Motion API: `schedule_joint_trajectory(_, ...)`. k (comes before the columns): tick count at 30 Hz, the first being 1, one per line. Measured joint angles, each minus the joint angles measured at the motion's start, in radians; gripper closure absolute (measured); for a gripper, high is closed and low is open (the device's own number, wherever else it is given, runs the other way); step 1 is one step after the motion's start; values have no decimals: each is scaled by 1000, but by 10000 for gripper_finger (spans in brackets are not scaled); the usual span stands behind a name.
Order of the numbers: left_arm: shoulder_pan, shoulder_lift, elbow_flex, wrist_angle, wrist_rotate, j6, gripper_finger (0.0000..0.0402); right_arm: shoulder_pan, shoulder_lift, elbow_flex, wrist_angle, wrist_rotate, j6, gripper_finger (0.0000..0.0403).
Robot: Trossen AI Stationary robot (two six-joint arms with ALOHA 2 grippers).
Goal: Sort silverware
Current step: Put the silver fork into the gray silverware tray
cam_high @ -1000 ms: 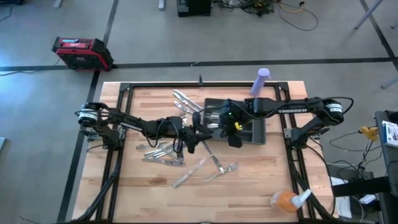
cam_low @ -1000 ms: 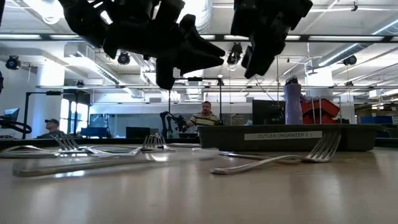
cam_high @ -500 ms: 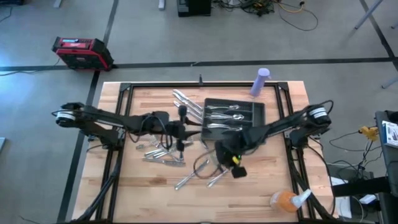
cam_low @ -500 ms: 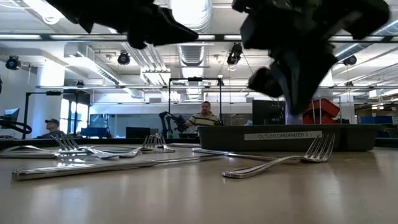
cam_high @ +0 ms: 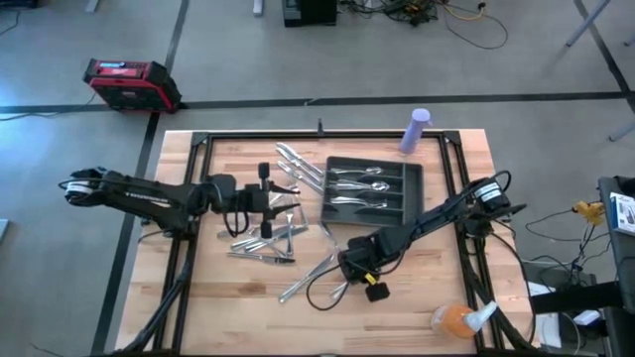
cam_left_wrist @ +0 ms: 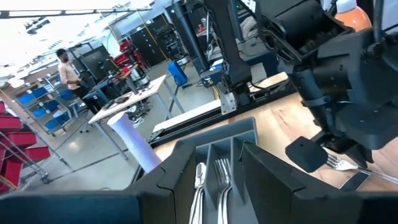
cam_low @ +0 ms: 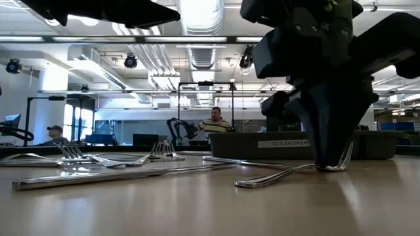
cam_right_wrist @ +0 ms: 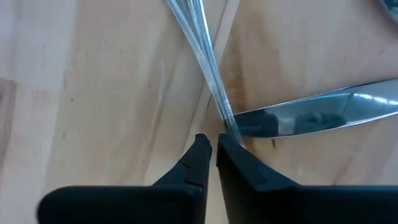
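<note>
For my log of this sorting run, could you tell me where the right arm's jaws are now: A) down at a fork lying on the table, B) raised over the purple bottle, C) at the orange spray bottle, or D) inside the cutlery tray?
A: the right gripper is down at the table, nearly closed at a fork beside a knife.

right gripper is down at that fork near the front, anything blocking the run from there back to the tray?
Nothing visible does. The right gripper sits low at the fork, with a knife lying beside its fingertips. Between there and the tray the high view shows only wood, cutlery and the right arm itself. The left gripper waits off to the tray's side.
</note>
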Motion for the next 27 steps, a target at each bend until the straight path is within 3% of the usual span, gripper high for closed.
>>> schedule_joint_trajectory(8,0,1,-3,-27,0,0,285,2,-3,27,-9,3,-15,293)
schedule_joint_trajectory(13,0,13,-8,-33,0,-4,285,2,-2,17,-9,59,-50,265)
schedule_joint_trajectory(18,0,16,-13,-41,0,-11,285,-3,-1,-37,17,111,-87,275)
schedule_joint_trajectory(27,0,15,-19,-49,0,-20,285,-1,-6,-120,187,108,-73,349)
